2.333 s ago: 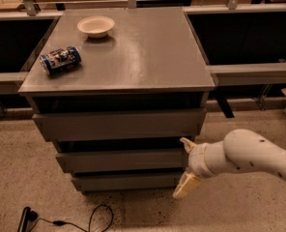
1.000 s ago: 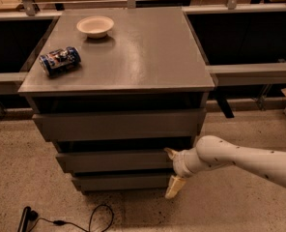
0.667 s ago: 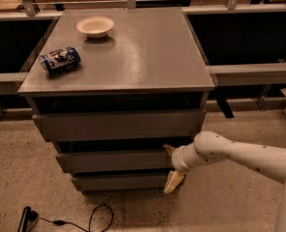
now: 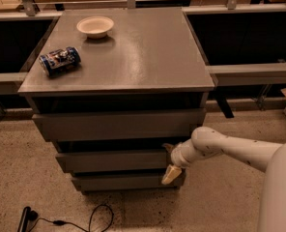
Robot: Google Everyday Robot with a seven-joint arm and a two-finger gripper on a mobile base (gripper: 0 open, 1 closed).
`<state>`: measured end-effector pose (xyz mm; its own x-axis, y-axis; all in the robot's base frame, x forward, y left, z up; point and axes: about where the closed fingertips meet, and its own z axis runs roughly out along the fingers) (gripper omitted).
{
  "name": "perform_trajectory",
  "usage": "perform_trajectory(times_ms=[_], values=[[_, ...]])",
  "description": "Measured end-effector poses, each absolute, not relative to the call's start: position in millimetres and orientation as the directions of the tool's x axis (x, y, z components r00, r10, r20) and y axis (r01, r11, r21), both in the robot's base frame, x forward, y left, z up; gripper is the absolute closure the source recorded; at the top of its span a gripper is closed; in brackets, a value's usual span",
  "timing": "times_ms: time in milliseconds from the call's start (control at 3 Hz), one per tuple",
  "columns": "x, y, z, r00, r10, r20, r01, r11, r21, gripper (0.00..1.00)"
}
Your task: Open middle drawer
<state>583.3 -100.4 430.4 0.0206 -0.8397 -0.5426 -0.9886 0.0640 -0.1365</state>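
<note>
The middle drawer [image 4: 109,161] is the grey-brown flat front between a taller top front [image 4: 119,124] and a slimmer bottom front [image 4: 123,181] of a grey cabinet. My gripper [image 4: 169,161] is at the right end of the middle drawer's front. Its fingers are spread apart: one fingertip [image 4: 168,148] lies at the front's top edge, and the pale one [image 4: 171,175] lies below its bottom edge. The white arm [image 4: 230,151] reaches in from the right. All three fronts stand stepped, each lower one set further back.
On the cabinet top [image 4: 148,52] lie a blue can [image 4: 60,60] on its side and a white bowl [image 4: 95,26]. A black cable [image 4: 61,221] lies on the speckled floor at the front left. Dark shelving and rails run behind and beside the cabinet.
My arm has moved left along the cabinet's front, bringing the gripper from right of the cabinet onto the right end of the middle drawer's front. The drawers have not moved.
</note>
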Motion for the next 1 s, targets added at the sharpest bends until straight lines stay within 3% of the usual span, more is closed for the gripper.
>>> perform_trajectory(times_ms=[333,1000], values=[[577,-99,428,0.011,-0.838,-0.545,-0.988,0.074,-0.134,0.36],[517,-75,458,0.042,-0.793,-0.608,-0.996,0.018,-0.092,0.33]])
